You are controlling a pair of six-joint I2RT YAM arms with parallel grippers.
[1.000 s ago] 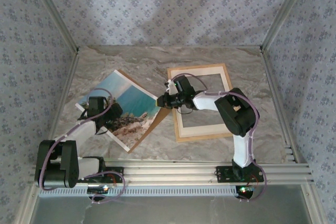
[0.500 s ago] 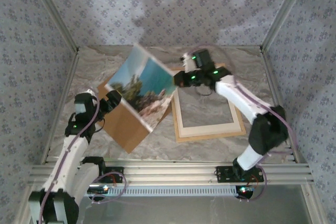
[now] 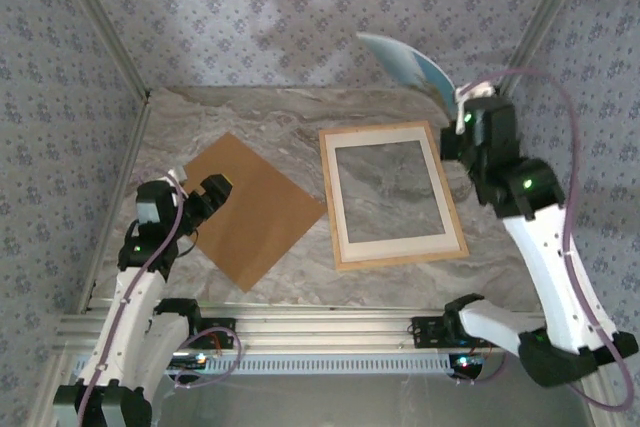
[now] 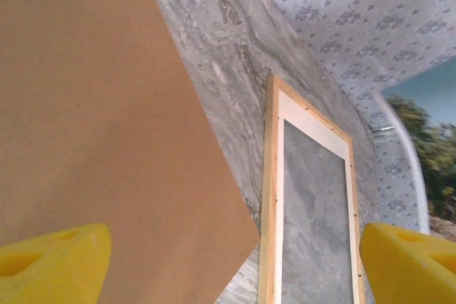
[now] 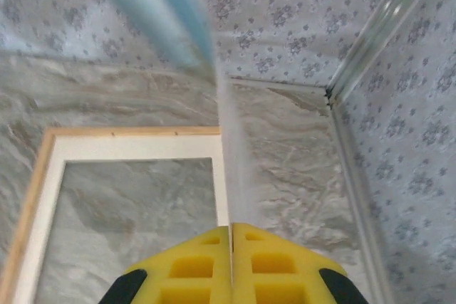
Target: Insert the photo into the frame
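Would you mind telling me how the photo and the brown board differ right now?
The photo hangs in the air, pinched by the shut right gripper; the brown board lies flat on the table, left of the frame, ungripped. The photo bends and shows blue; the board is flat, plain brown. Both are thin sheets outside the frame.

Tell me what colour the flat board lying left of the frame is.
The board is plain brown with no pattern; the left wrist view shows it best.
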